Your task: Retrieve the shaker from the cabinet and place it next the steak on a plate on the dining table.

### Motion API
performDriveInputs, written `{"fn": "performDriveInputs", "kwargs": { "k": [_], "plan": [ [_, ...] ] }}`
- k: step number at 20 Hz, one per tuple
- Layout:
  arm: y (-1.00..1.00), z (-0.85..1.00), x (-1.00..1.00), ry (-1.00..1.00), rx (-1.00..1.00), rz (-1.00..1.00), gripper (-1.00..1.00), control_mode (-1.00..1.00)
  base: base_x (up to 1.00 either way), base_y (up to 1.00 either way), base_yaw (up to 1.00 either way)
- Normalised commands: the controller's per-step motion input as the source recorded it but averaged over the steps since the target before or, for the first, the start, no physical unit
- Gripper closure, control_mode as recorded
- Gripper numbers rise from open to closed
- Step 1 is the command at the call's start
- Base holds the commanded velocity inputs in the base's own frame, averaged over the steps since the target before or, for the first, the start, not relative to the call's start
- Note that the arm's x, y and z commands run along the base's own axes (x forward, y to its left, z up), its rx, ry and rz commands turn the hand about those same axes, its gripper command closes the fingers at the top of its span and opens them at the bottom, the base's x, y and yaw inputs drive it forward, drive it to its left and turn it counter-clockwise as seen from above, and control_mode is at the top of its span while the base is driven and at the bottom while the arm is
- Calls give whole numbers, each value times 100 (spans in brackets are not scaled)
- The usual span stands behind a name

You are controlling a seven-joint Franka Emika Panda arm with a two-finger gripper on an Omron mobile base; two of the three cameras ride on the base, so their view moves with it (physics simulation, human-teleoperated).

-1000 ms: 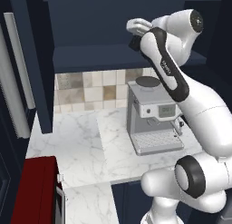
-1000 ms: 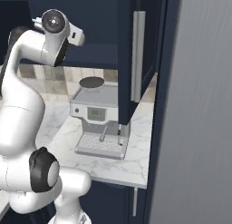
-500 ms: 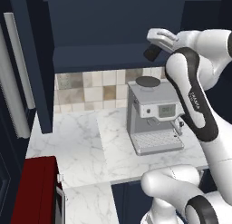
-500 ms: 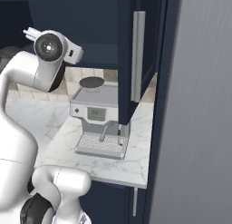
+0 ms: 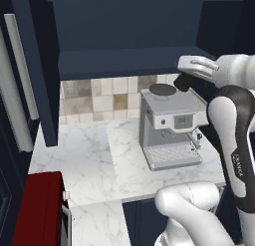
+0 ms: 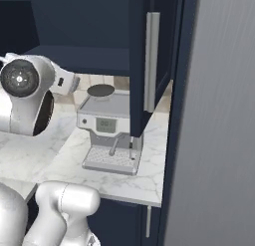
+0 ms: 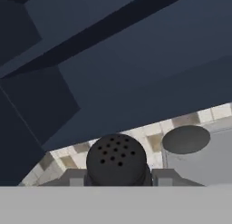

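My gripper (image 5: 185,76) is shut on the small black shaker (image 5: 179,83), holding it just below the front edge of the navy wall cabinet's shelf (image 5: 124,61) and above the right rear of the coffee machine. In the hand view the shaker's perforated top (image 7: 116,157) sits between my two fingers (image 7: 74,177), with the cabinet underside (image 7: 136,69) beyond it. The cabinet's left door carries a long pale handle (image 5: 20,83); its right door (image 6: 144,65) stands open. The steak, plate and dining table are out of view.
A grey coffee machine (image 5: 169,125) stands on the marble counter (image 5: 84,150) right under my hand, also seen as the coffee machine (image 6: 107,125) from the other side. A dark red appliance (image 5: 40,210) sits at lower left. A tall grey panel (image 6: 219,115) walls the right.
My hand has drawn the shaker out of the cabinet, moving right and down from shelf level to just over the coffee machine.
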Motion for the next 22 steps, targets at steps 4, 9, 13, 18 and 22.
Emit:
{"fn": "performDriveInputs", "kwargs": {
  "k": [4, 9, 13, 18, 22],
  "plan": [
    [-13, -52, -100, -18, -25, -13, 100, -100, 0, 0, 0],
    [0, -5, -98, -25, -9, -6, 100, -100, 0, 0, 0],
    [0, 0, -89, 0, -9, 0, 100, -100, 0, 0, 0],
    [7, -6, -31, 32, -15, -3, 100, -100, 0, 0, 0],
    [22, -23, 0, 36, -16, -6, 100, -100, 0, 0, 0]
  ]
}}
